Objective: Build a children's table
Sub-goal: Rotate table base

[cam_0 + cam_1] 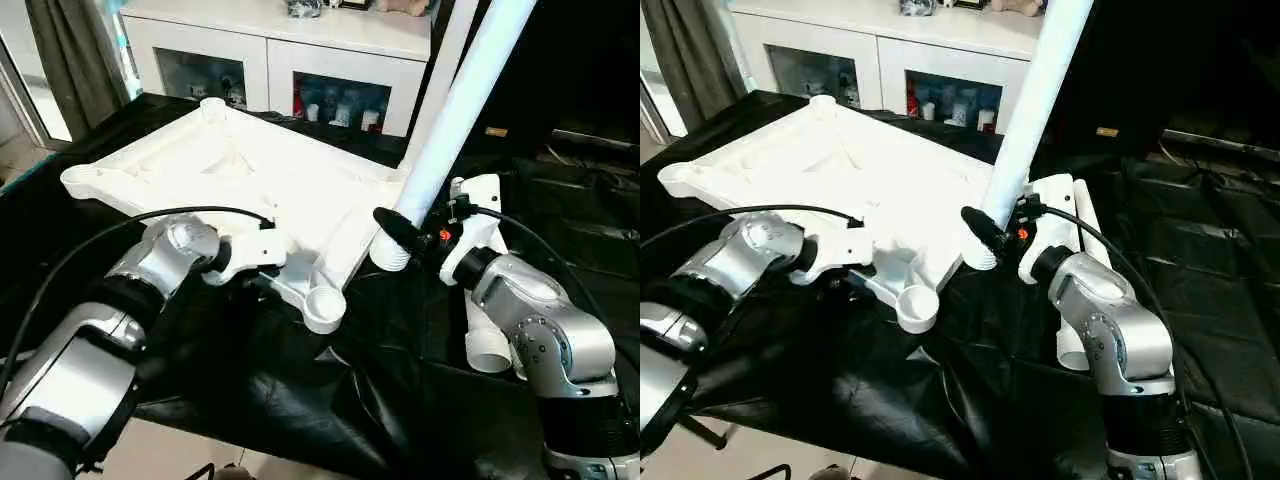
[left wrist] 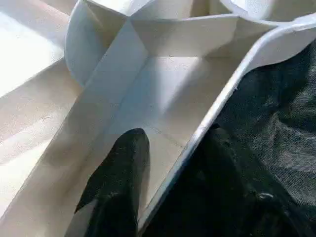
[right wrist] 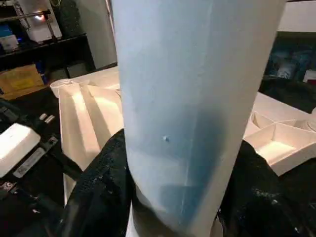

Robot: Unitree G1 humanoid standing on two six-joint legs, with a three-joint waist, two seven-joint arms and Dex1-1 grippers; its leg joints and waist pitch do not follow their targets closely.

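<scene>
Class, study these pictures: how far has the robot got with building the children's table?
Done: the tabletop lies ribbed side up, no leg fitted in the near corner socket. In hand: the right claw grips one leg upright; the left claw straddles the tabletop's rim. Left: seating this leg, plus two more legs lying on the black sheeting.

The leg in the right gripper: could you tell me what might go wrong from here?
1. The leg is gripped near its lower end, so the long part above may tip or slip.
2. Its end hangs beside the corner socket, not over it.
3. The left gripper only straddles the tabletop rim, which may shift.
</scene>
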